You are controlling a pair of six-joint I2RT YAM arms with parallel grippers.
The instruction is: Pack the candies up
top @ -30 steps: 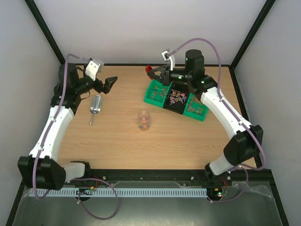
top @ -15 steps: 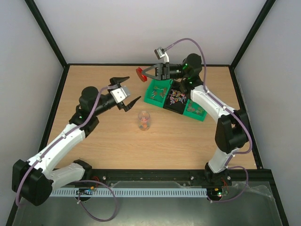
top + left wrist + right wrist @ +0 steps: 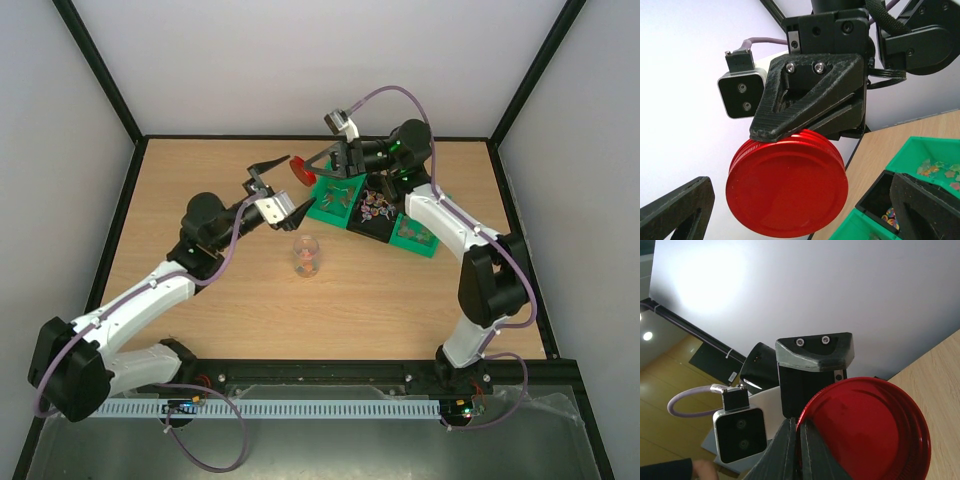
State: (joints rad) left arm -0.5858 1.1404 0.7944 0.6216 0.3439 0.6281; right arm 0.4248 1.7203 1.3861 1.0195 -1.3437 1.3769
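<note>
walls (image 3: 300,60): plain white | table (image 3: 380,300): light wood | frame (image 3: 93,65): black posts

Left arm (image 3: 150,295) and right arm (image 3: 450,222): white link shells, black joints, black bases, and a thin purple cable (image 3: 385,92) looping along each. Fingers (image 3: 810,95) are matte black wedge-shaped printed plastic with layered ridges, two silver screws (image 3: 818,65) near the top. Small grey-white wrist camera (image 3: 741,92) with two round lenses, fed by a purple lead.
</note>
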